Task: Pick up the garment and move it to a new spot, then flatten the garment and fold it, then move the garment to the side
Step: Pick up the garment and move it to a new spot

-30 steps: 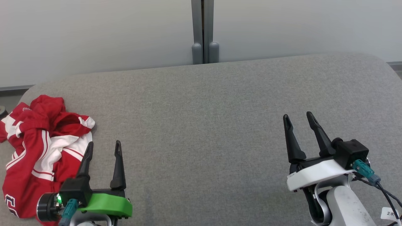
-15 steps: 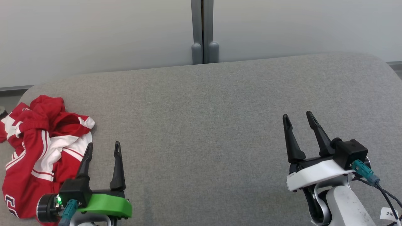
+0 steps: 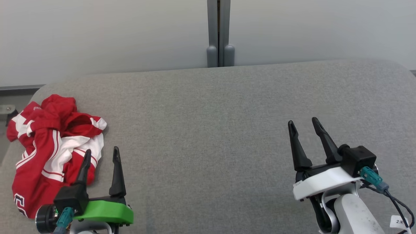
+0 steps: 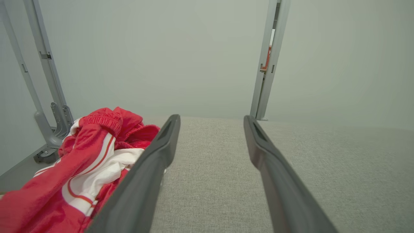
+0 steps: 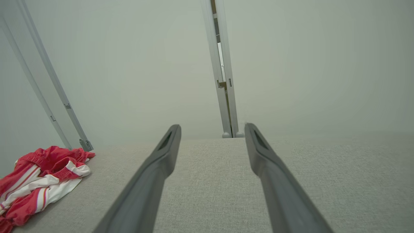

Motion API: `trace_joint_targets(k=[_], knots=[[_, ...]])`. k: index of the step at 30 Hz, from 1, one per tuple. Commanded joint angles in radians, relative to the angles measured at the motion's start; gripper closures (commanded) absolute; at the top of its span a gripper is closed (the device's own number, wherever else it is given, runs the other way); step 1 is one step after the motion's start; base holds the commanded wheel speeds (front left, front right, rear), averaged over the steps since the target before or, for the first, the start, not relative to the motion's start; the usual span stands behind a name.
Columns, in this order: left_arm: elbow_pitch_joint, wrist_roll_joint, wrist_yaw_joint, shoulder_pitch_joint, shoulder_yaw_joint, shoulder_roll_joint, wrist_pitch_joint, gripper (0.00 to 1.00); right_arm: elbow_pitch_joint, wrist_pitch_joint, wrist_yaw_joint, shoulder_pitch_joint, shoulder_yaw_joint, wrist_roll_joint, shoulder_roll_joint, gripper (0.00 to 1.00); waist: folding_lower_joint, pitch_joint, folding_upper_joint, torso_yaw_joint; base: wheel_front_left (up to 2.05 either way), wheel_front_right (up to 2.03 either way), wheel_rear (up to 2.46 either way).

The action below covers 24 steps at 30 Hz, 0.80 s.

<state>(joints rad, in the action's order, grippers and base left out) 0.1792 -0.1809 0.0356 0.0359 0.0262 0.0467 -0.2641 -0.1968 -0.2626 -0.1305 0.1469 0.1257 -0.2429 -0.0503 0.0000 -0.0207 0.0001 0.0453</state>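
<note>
left fingers (image 3: 84,169), right fingers (image 3: 295,146) spread wide, empty; garment (image 3: 48,152) lies beside left

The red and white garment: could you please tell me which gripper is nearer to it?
Left. The left gripper is open right beside the garment; the right gripper is open far across the grey surface.

Red-and-white garment (image 3: 52,149) lies crumpled at the left of the frame on the grey table (image 3: 208,130). Left gripper (image 3: 100,155) hovers spread at its lower right edge; right gripper (image 3: 303,124) gapes, lower right.
</note>
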Motion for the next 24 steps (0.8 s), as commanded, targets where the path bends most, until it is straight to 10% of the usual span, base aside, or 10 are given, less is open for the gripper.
trace_joint_targets(k=[1, 24], knots=[[0.002, -0.009, 0.001, 0.005, -0.009, 0.007, -0.001, 0.00, -0.001, -0.003, 0.000, -0.009, 0.004, -0.005, -0.001, 0.00, 0.0000, -0.002, -0.0001, 0.025, 0.00, 0.00, 0.00], [0.039, -0.034, 0.010, 0.000, -0.086, 0.006, -0.001, 0.00, -0.001, -0.003, 0.000, -0.017, 0.072, -0.069, -0.001, 0.00, 0.0000, -0.003, -0.0001, 0.348, 0.00, 0.00, 0.00]])
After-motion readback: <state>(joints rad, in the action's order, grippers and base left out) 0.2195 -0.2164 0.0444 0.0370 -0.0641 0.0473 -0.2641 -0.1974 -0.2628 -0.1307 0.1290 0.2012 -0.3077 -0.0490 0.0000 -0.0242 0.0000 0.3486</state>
